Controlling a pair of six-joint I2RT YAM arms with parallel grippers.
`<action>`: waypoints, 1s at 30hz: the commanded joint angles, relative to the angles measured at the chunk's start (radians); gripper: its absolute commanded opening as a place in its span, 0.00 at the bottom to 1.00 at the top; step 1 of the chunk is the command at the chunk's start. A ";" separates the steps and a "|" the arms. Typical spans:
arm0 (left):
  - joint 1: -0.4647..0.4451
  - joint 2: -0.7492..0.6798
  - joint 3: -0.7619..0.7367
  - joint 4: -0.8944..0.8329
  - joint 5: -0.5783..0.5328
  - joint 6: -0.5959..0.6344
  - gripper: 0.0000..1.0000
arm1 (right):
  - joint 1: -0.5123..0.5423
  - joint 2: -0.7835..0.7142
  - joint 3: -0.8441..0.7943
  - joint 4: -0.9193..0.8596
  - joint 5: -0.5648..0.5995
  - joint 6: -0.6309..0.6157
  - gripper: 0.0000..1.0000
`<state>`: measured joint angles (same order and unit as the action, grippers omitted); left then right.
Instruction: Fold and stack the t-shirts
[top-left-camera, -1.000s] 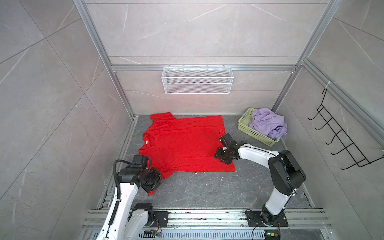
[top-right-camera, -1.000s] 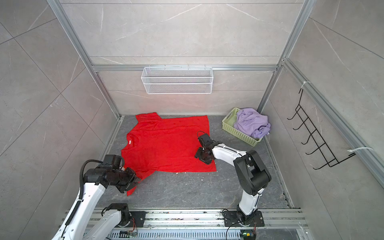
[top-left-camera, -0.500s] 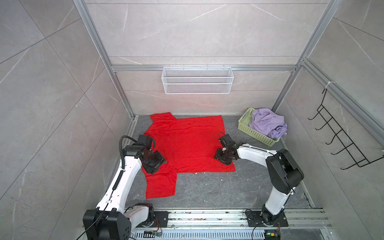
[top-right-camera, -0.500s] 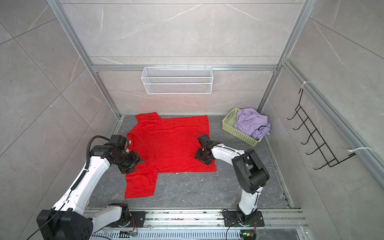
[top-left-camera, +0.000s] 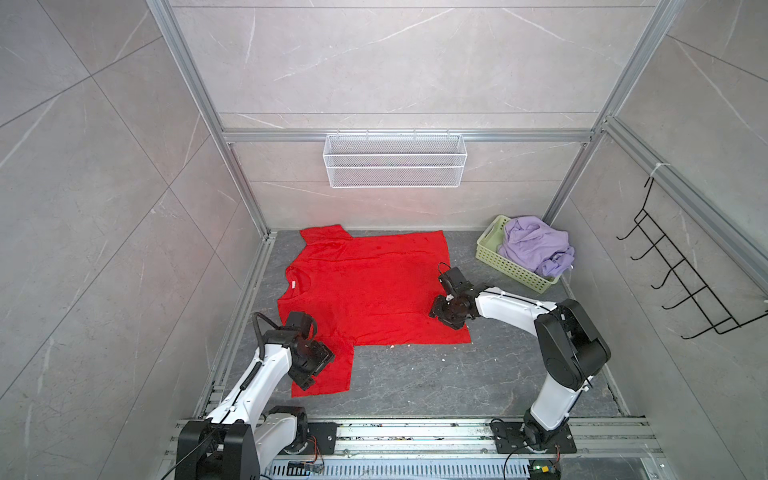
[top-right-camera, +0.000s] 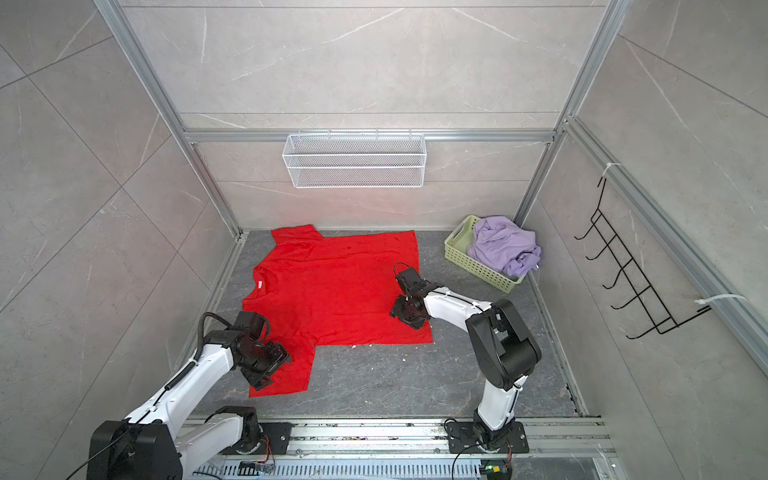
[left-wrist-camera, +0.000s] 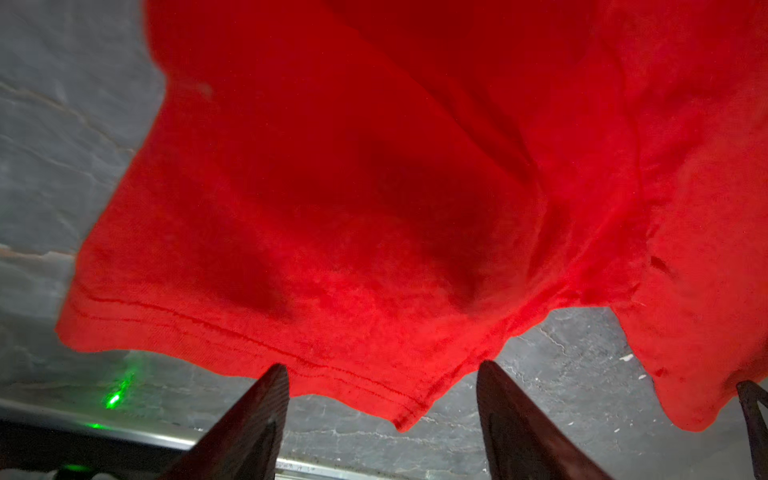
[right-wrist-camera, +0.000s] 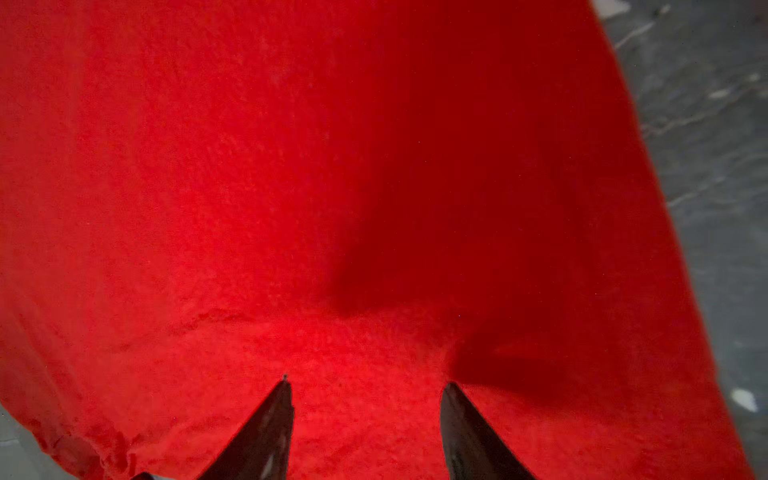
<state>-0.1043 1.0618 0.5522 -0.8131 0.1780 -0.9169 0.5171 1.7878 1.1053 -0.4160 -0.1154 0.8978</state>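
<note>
The red t-shirt (top-left-camera: 365, 291) (top-right-camera: 332, 291) lies spread flat on the grey floor, collar and white neck label (top-left-camera: 292, 284) to the left, its near sleeve laid out toward the front. My left gripper (top-left-camera: 309, 376) (top-right-camera: 262, 380) (left-wrist-camera: 382, 374) hovers open over that sleeve's hem corner; the cloth (left-wrist-camera: 332, 187) lies free between the fingers. My right gripper (top-left-camera: 441, 318) (top-right-camera: 402, 313) (right-wrist-camera: 368, 386) stands open, low over the shirt (right-wrist-camera: 249, 166) near its front right hem corner. The lilac t-shirt (top-left-camera: 536, 249) (top-right-camera: 505, 245) is crumpled in the basket.
The pale green lattice basket (top-left-camera: 511, 270) (top-right-camera: 473, 266) stands at the back right corner. A white wire basket (top-left-camera: 395, 166) hangs on the back wall and a black hook rack (top-left-camera: 681, 282) on the right wall. A metal rail (top-left-camera: 415, 428) runs along the front.
The near sleeve, bunched under my left gripper a second ago, now lies flat toward the front. The left gripper swung back over the shoulder, returned over the sleeve and opened. The right arm stayed put.
</note>
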 joint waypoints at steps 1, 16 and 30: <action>-0.004 0.000 -0.025 0.106 -0.025 -0.045 0.74 | 0.003 -0.010 0.040 -0.046 0.026 -0.017 0.58; -0.290 -0.055 -0.144 0.135 -0.057 -0.382 0.76 | -0.002 0.006 0.055 -0.030 -0.007 -0.038 0.59; -0.376 -0.042 0.171 -0.041 -0.092 -0.293 0.78 | -0.025 -0.022 0.009 -0.030 0.000 -0.047 0.59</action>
<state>-0.4789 1.0138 0.6151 -0.7574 0.1295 -1.2705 0.4961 1.7878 1.1336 -0.4255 -0.1204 0.8669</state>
